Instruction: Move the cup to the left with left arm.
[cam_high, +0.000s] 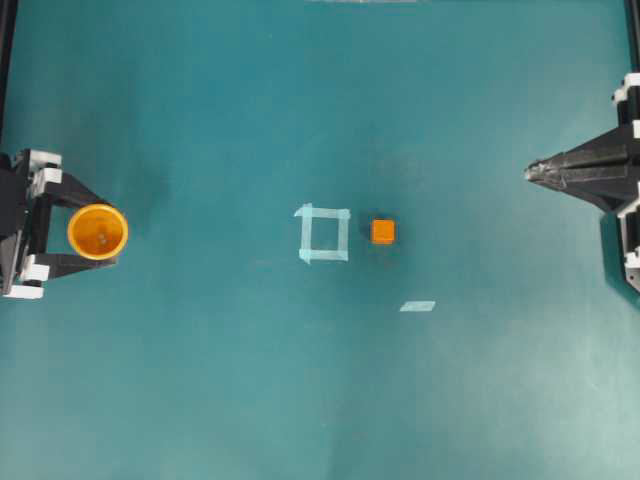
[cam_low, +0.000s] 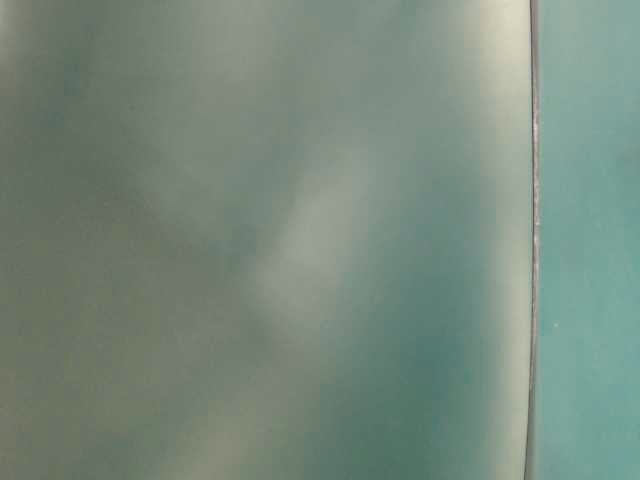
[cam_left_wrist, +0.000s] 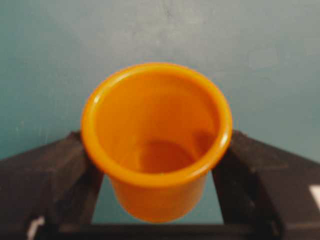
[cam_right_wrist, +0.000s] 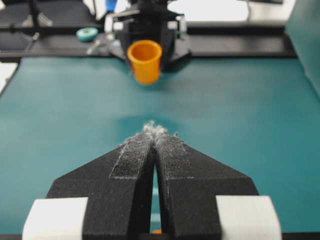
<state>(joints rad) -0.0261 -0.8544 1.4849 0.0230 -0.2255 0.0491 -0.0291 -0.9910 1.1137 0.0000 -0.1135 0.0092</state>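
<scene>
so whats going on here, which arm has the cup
The left gripper has the cup clamped between its fingers at the far left edge of the table. In the right wrist view the cup appears lifted slightly off the surface. The right gripper sits shut and empty at the right edge. A small orange cube rests mid-table, just beside a taped square outline, untouched by either arm.

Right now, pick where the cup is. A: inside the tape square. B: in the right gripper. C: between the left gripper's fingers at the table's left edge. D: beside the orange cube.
C: the cup sits clamped between the left gripper fingers, far from the tape square.
</scene>
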